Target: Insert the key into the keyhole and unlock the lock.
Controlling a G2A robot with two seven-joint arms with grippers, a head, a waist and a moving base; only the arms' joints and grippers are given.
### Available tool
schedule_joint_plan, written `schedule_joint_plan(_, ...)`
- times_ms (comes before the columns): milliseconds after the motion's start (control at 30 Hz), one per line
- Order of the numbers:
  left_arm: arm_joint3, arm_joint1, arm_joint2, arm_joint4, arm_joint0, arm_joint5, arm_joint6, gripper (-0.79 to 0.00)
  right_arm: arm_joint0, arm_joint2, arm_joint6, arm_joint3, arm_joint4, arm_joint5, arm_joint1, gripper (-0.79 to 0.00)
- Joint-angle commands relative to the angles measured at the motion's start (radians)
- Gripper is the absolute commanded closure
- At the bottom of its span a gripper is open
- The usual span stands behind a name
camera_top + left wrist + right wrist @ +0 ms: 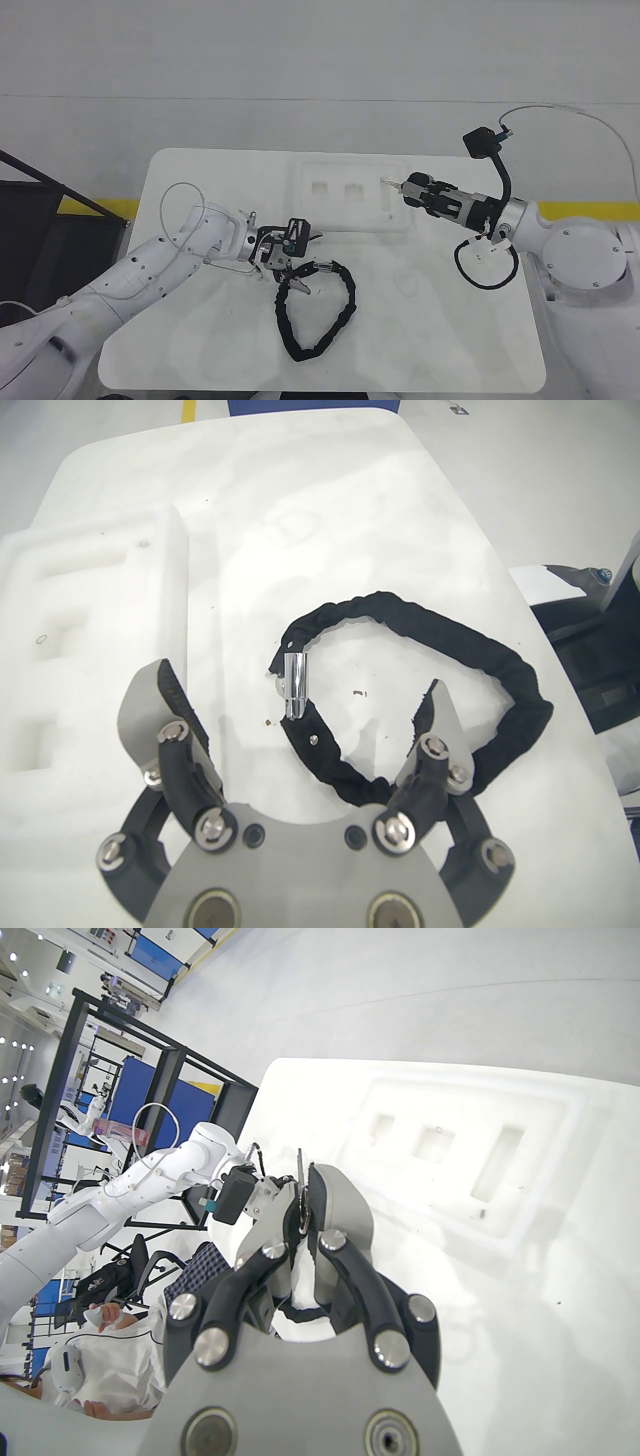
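Top view first: one white table with one white foam tray at 12 o'clock from the table's middle. There's one black chain lock lying in a loop at roughly 7 o'clock. The left gripper sits at about 9 o'clock, right over the loop's 11 o'clock end. The right gripper is at 1 o'clock, above the tray's edge, with one small key poking out of its tip toward the tray.

Left wrist view: the left gripper is spread wide with nothing in it. The chain curves past both fingers, and its one shiny metal lock barrel sits between them. Can't tell if either finger touches it. The foam tray is just beside the chain.

Right wrist view: the right gripper is pinched tight on the key, thin blade sticking out past the pads. The tray is near it, and I count three pockets in it.
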Motion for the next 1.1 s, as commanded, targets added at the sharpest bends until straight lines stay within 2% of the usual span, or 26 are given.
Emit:
schedule_joint_plan(0,-0.016,0.002,-0.011,-0.001,0.019,0.022,-0.011,-0.785,0.000,0.000,0.000,0.000,0.000,0.000,0.000,0.000)
schedule_joint_plan(300,-0.014,-0.006,-0.027,0.053,0.104,0.109,0.010,-0.785,0.000,0.000,0.000,0.000,0.000,0.000,0.000,0.000)
schedule_joint_plan(567,0.029,-0.030,-0.039,0.078,0.122,0.129,0.001,-0.785,0.000,0.000,0.000,0.000,0.000,0.000,0.000,0.000)
schedule_joint_plan(633,0.035,-0.035,-0.042,0.090,0.122,0.128,-0.001,-0.714,0.000,0.000,0.000,0.000,0.000,0.000,0.000,0.000)
schedule_joint_plan(767,0.047,-0.045,-0.051,0.107,0.128,0.131,0.004,-0.733,0.000,0.000,0.000,0.000,0.000,0.000,0.000,0.000)
schedule_joint_plan(967,0.063,-0.058,-0.066,0.121,0.138,0.144,0.001,-0.616,0.000,0.000,0.000,0.000,0.000,0.000,0.000,0.000)
schedule_joint_plan(1067,0.067,-0.065,-0.073,0.128,0.142,0.152,-0.009,-0.591,0.000,0.000,0.000,0.000,0.000,0.000,0.000,0.000)
